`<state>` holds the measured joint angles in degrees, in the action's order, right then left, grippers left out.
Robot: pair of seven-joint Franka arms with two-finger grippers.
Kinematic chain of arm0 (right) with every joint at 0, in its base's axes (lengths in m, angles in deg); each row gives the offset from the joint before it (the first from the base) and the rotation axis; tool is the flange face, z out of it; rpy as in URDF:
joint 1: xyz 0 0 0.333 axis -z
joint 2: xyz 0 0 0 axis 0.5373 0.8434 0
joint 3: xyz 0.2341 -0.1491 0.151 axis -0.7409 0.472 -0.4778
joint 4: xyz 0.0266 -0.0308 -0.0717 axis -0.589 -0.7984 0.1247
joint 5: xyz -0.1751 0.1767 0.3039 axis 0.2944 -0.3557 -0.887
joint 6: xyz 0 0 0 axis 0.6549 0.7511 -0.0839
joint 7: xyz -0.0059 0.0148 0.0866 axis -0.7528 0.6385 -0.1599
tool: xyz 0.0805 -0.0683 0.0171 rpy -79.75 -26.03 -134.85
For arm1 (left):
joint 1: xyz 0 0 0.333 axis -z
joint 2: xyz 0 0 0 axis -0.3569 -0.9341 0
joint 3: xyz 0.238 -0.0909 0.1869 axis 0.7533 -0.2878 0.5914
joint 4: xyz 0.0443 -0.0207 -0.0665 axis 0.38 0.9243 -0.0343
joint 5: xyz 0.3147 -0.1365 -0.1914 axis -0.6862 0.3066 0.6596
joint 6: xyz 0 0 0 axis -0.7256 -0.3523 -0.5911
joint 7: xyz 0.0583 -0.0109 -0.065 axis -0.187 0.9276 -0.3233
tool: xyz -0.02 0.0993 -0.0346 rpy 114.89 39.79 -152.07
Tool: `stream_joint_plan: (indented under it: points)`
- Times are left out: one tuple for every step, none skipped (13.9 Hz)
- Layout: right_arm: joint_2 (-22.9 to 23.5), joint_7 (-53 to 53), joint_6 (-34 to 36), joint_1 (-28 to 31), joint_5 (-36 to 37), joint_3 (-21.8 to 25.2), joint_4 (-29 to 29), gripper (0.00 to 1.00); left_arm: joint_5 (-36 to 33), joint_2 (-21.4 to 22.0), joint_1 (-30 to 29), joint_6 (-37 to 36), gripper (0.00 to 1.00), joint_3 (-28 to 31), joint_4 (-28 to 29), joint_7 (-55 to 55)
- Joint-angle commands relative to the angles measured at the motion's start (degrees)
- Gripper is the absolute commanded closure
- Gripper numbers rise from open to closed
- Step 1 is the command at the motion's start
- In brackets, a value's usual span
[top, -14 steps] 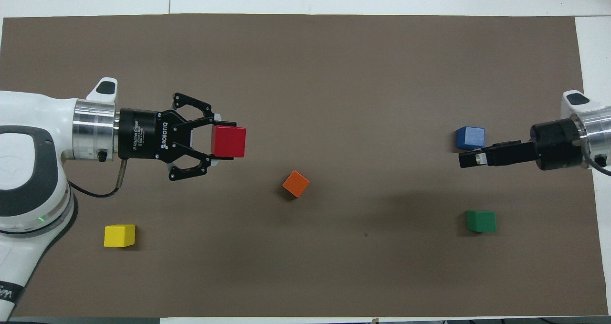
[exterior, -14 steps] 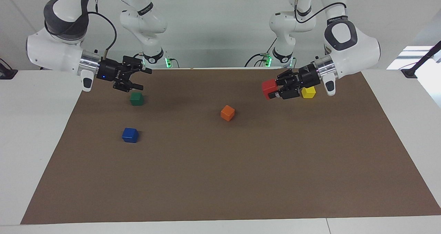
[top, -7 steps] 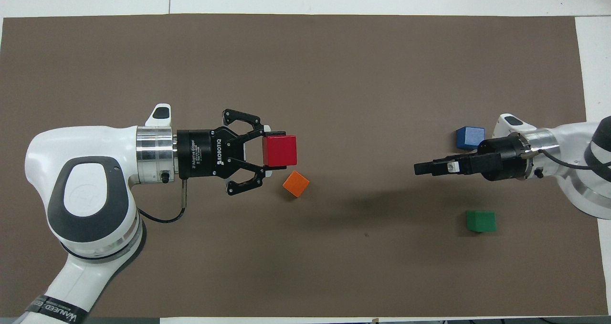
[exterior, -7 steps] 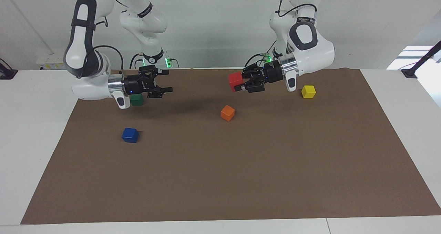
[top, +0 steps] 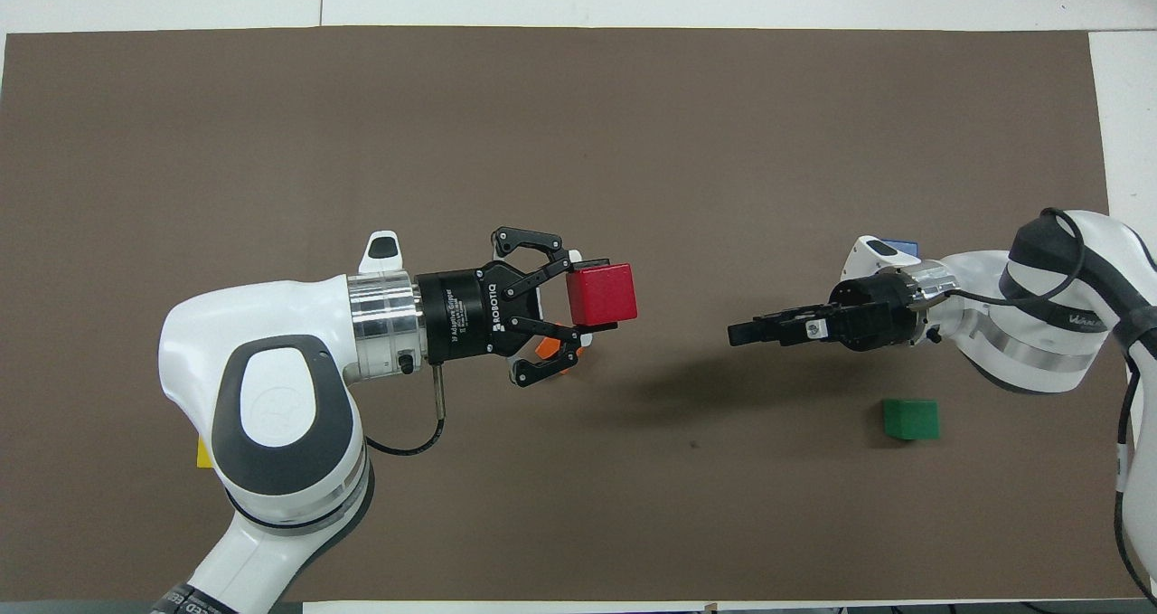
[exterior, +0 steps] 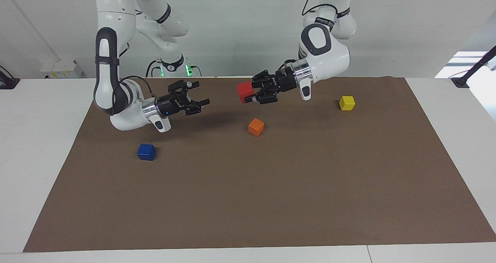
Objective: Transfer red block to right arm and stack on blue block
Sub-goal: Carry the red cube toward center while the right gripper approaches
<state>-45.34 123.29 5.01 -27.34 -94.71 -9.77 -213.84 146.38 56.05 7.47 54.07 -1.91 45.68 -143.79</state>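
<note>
- The left gripper is up in the air over the brown mat, near the middle of the table and turned sideways toward the right arm.
- Its 2 fingers are clenched on the red block, which sticks out past the fingertips, clear of the mat.
- The orange block lies on the mat below this gripper; in the overhead view the gripper covers most of it.
- The right gripper is also raised, level with the other and pointing at it, with a clear gap of bare mat between the 2.
- Its fingers stand spread apart in the facing view, grasping nothing.
- The blue block sits on the mat at the right arm's end, farther from the robots than the right gripper's wrist; in the overhead view only a sliver of it shows past that wrist.
- The green block rests at the same end, nearer to the robots than the blue block; in the facing view the right arm hides it.
- The yellow block lies at the left arm's end; from overhead only its edge peeks out beside the left arm.
</note>
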Motion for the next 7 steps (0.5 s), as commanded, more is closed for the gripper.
stream_joint_plan:
  points:
    - [0.32, 1.44, 1.64, -0.59, -2.95, -0.06, -1.69, 0.00, 3.17, -0.55, 3.43, 4.70, 1.00, 0.74, -0.04, -0.49]
    - [0.32, 1.53, 1.64, -0.68, -3.13, -0.06, -1.69, 0.00, 4.31, -0.63, 4.40, 6.46, 1.00, 0.74, -0.13, -0.49]
    - [0.84, 1.79, 1.73, -1.81, -3.83, -0.15, -1.78, 0.00, 4.85, -0.64, 5.37, 7.61, 1.00, 0.66, -0.22, -0.49]
    - [1.72, 2.66, 2.16, -2.43, -5.66, -0.06, -1.78, 0.00, 4.85, -0.72, 5.64, 8.14, 1.00, 0.57, -0.30, -0.49]
    - [1.81, 3.02, 2.08, -3.04, -6.29, -0.06, -1.78, 0.00, 4.94, -0.72, 5.99, 8.41, 1.00, 0.57, -0.31, -0.49]
    - [1.90, 3.19, 1.82, -4.27, -6.64, -0.06, -1.78, 0.00, 4.94, -0.72, 6.60, 8.49, 1.00, 0.57, -0.31, -0.41]
    - [1.81, 3.28, 1.38, -4.72, -7.86, -0.06, -1.87, 0.00, 5.11, -0.72, 6.78, 8.50, 1.00, 0.48, -0.48, -0.41]
